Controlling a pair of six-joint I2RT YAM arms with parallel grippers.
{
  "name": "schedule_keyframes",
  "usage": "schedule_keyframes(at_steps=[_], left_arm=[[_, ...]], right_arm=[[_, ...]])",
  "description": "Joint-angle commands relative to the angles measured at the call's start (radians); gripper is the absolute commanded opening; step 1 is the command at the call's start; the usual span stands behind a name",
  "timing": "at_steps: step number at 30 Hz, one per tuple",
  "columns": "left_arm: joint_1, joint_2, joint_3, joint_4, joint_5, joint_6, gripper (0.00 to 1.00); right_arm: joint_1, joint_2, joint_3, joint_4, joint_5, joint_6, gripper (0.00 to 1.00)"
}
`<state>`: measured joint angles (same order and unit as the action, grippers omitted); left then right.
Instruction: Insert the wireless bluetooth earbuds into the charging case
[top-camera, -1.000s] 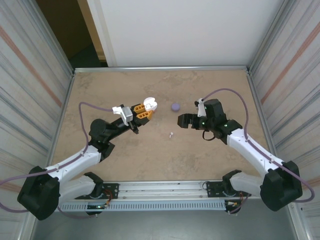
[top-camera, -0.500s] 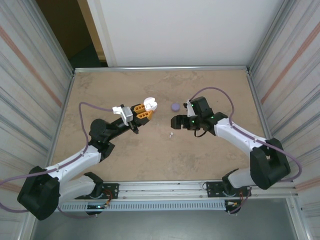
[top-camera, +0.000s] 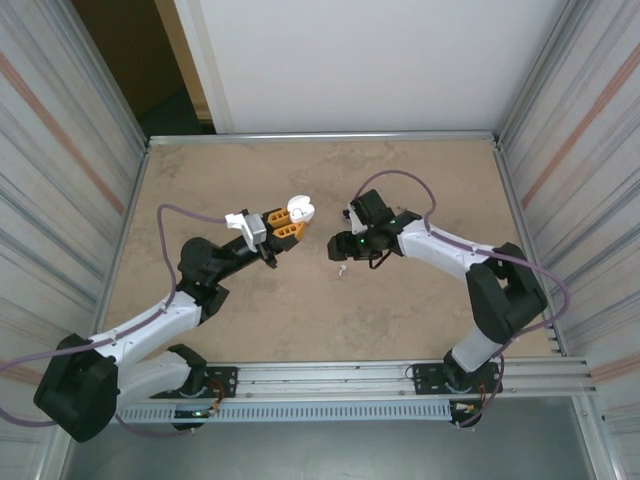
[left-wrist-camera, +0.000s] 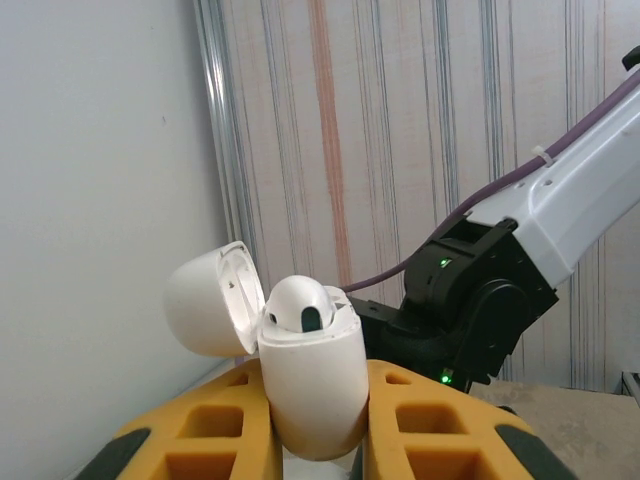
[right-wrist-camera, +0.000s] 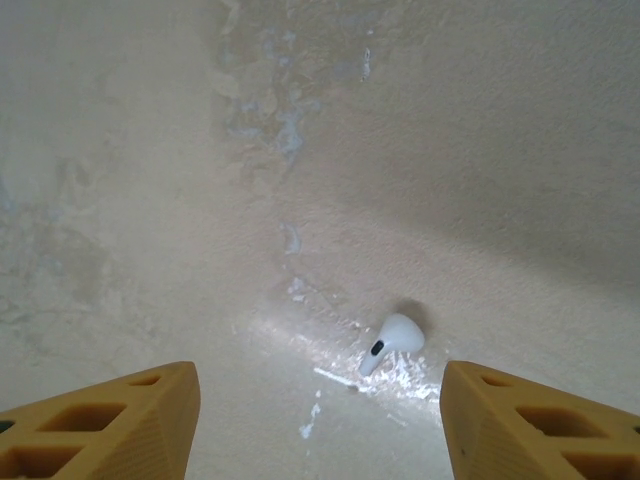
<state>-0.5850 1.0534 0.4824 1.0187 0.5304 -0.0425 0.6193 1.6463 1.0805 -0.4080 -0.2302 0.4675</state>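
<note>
Holding the charging case upright in my left gripper, clamped on its body, I see the lid flipped back and one white earbud seated inside. The second earbud lies loose on the tabletop, below the spread, empty fingers of my right gripper, not yet touched. I judge the job half done. That earbud sits mid-tabletop, well away from the side walls, though the two grippers are near each other.

No readable text
No lettering, brand, number or sign can be made out on any surface in view.
</note>
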Motion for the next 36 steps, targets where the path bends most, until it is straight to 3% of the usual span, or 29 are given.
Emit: schedule_keyframes(at_steps=[1,13,36], left_arm=[[-0.009,-0.034,0.006,0.015,-0.001,0.026,0.0],[-0.01,-0.041,0.004,0.011,-0.006,0.027,0.0],[-0.009,-0.05,0.003,0.003,-0.006,0.03,0.0]], right_arm=[[0.018,0.05,0.048,-0.076,0.04,-0.007,0.62],[0.043,0.152,0.088,-0.12,0.089,0.001,0.46],[0.058,0.238,0.125,-0.12,0.094,0.006,0.38]])
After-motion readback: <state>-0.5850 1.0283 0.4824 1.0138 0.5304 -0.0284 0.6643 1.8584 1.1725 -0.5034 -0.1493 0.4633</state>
